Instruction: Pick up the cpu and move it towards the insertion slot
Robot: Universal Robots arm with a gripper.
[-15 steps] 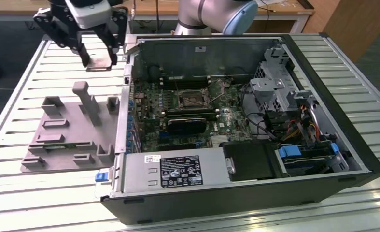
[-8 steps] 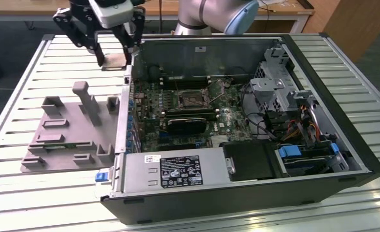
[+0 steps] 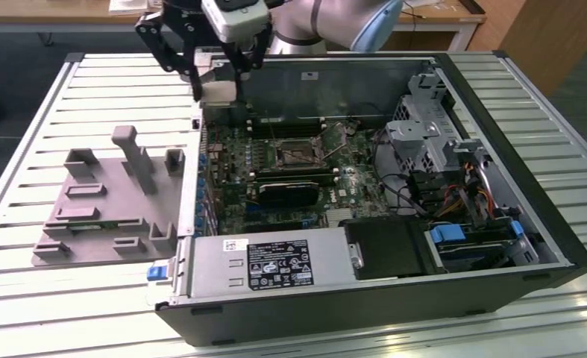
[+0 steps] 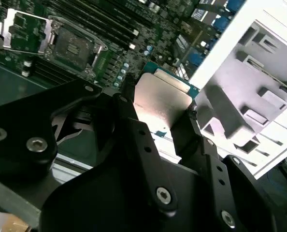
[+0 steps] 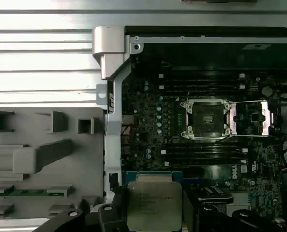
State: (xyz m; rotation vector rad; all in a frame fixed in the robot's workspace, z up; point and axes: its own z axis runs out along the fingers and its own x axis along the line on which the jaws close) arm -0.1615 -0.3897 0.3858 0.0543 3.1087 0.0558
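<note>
The gripper (image 4: 164, 113) pinches the cpu (image 5: 154, 203) between its two black fingers (image 4: 134, 130), which press on opposite edges of the chip. The cpu hangs in the air above the edge of the open computer case (image 3: 532, 246), apart from the insertion slot (image 5: 205, 118). The slot's metal frame is folded open. The grey fixture plate (image 3: 94, 216) lies just beside the case.

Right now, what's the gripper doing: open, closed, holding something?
Gripper: closed on the cpu, held in the air above the open computer case, not yet at the insertion slot.
</note>
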